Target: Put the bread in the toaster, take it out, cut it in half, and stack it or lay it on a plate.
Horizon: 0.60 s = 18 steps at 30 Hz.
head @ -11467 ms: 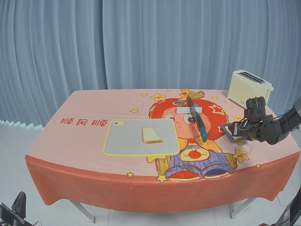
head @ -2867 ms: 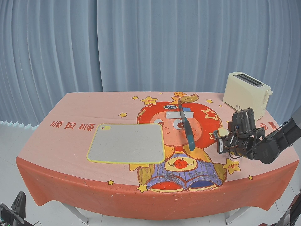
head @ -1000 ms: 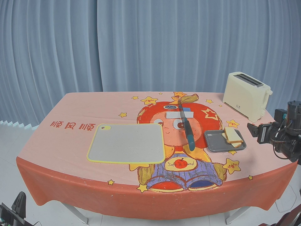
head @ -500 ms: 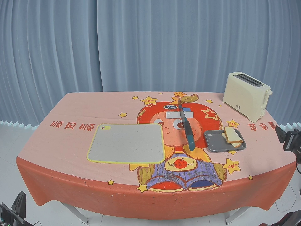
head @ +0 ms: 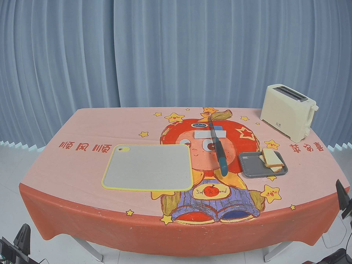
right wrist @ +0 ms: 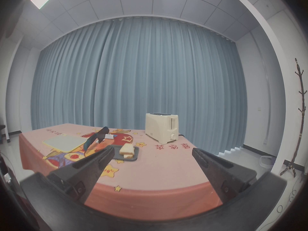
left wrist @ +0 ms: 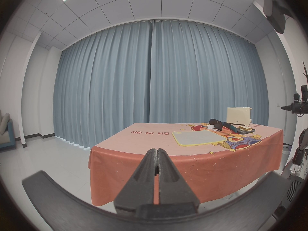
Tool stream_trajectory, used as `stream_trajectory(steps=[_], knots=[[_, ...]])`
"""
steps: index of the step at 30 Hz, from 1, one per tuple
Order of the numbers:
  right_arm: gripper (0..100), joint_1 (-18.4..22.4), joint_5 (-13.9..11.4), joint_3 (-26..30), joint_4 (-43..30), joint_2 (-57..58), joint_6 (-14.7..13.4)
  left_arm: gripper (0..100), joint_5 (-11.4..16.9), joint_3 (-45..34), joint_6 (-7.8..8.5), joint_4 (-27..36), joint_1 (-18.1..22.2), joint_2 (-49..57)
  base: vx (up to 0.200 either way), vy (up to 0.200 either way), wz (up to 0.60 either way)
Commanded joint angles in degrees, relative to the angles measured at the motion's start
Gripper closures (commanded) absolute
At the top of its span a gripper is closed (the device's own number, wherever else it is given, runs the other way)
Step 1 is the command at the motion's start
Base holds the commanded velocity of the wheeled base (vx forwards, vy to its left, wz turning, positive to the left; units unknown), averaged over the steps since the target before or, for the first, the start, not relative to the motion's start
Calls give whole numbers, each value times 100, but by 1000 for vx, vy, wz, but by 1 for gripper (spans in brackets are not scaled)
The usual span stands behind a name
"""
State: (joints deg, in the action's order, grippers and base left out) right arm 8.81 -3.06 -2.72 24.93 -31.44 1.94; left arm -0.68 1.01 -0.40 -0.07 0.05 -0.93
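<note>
1. Bread (head: 272, 157): two cut halves with pale crumb and a tan crust, roughly wedge-shaped. They're stacked one on the other, on the right part of the plate (head: 251, 168).
2. Plate: dark grey, matte, flat rectangular tray w/ rounded corners and a low rim. It sits on the worktop (head: 91, 129) at front right, just beside the knife's handle end and in front of the toaster, not touching it.
3. Toaster (head: 288, 111): cream, boxy, rounded edges, smooth shell, long slots on top. It stands upright at the far right corner of the worktop.
4. Knife (head: 219, 151): teal handle, dark blade. It lies flat on the cloth between cutting board and plate, handle toward the front edge, blade toward the far edge.
5. Cutting board (head: 148, 167): light grey, faintly speckled, yellow rim, rounded rectangle w/ a small oval hole at its far left corner. It lies flat, left of the knife.
6. Cloth (head: 220, 235): salmon pink w/ a cartoon print and stars, draped over the worktop's edges.
7. Left claw (left wrist: 156, 151): dark fingers pressed together w/ only a thin slit between, gripping nothing. It is low and off the worktop's front left corner.
8. Right claw (right wrist: 152, 149): dark fingers spread wide, nothing between them. It is off the worktop's right end, well apart from the plate.
9. Curtain (head: 183, 44): blue-grey, pleated, behind the worktop.
</note>
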Motion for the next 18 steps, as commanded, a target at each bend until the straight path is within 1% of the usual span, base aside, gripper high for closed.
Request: stream_trajectory(steps=[1, 3, 4, 5, 6, 7, 9, 11, 13, 16, 17, 18], knots=[[0, 156, -547, 272, -1394, 1790, 114, 100, -2, -101, -4, -1, 4, 93, 0, 0, 0], [0, 138, -617, 272, -2062, 2265, 105, 100, -11, -101, -4, -1, 4, 93, 0, 0, 0], [0, 138, -652, 193, -2484, 2608, 26, 100, -2, -101, -4, -1, 4, 93, 0, 0, 0], [0, 129, -661, 175, -2519, 2661, 8, 100, -11, -101, -4, -1, 4, 93, 0, 0, 0], [0, 112, -696, 26, -2783, 2775, -27, 100, -11, -101, -4, -1, 4, 93, 0, 0, 0], [0, 112, -696, 26, -2783, 2775, -27, 100, -11, -101, -4, -1, 4, 93, 0, 0, 0], [0, 121, -591, 96, -2598, 2634, -97, 100, -11, -101, -4, -1, 4, 93, 0, 0, 0], [0, 112, -353, 202, -2352, 2634, -273, 100, -2, -101, -4, -1, 4, 93, 0, 0, 0], [0, 112, -239, 245, -2221, 2625, -343, 100, -2, -101, -4, -1, 4, 93, 0, 0, 0], [0, 112, -221, 263, -2203, 2617, -264, 100, -11, -101, -4, -1, 4, 93, 0, 0, 0], [0, 24, -353, 254, -2238, 2608, -132, 100, -11, -101, -4, -1, 4, 93, 0, 0, 0], [0, -117, -397, 254, -2247, 2599, -132, 100, -2, -101, -4, -1, 4, 93, 0, 0, 0]])
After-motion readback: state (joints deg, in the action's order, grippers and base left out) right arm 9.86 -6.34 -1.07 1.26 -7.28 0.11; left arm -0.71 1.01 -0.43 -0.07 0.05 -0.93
